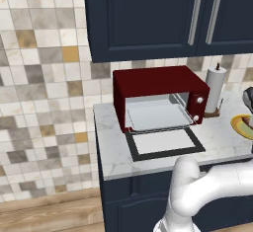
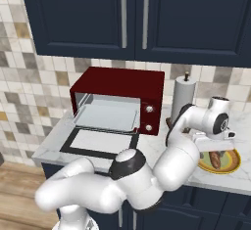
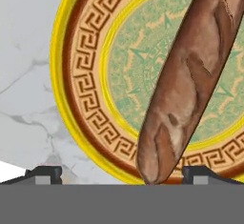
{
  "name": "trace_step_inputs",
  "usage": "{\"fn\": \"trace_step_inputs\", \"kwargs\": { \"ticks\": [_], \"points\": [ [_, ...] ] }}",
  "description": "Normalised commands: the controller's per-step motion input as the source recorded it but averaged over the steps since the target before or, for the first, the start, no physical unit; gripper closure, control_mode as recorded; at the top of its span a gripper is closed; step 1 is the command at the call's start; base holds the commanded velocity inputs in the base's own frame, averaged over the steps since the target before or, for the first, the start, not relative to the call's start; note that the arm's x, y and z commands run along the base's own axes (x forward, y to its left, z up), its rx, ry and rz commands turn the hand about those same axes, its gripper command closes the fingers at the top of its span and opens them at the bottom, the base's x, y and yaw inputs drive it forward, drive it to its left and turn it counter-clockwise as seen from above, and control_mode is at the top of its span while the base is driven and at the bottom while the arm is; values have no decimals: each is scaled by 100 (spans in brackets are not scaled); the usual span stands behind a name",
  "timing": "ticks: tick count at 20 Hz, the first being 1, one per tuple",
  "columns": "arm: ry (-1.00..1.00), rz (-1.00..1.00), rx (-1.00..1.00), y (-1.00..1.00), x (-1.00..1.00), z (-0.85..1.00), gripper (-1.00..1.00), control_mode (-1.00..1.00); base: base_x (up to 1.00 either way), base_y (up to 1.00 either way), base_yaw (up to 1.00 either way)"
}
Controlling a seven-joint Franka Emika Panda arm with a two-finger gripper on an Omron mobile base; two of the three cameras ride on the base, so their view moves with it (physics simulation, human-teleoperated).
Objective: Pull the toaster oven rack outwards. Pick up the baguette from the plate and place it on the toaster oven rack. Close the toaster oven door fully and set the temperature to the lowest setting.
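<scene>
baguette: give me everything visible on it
The baguette is a long, narrow loaf with a brown crust, darker diagonal score marks and a rounded, tapered end. It lies flat on the plate, running diagonally across the green patterned centre, with its near end over the key-pattern rim. It looks whole and rests on the plate alone. The open hand is above it, fingertips either side of the near end, not touching. In the right base view it shows as a small brown loaf on the plate.
</scene>
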Motion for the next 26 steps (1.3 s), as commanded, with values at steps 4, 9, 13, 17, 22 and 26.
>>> {"fn": "trace_step_inputs", "kwargs": {
  "ticks": [4,9,13,17,22,26],
  "points": [
    [0,1,0,-23,0,-29,-100,-100,0,0,0],
    [0,5,1,-9,0,-32,-100,-100,0,0,0],
    [-3,6,1,-12,0,-18,-100,-100,0,0,0],
    [-1,5,2,-23,2,-8,-100,-100,0,0,0],
    [0,1,0,11,10,-48,100,-100,0,0,0],
    [0,0,0,13,-2,-52,100,-100,0,0,0]
  ]
}}
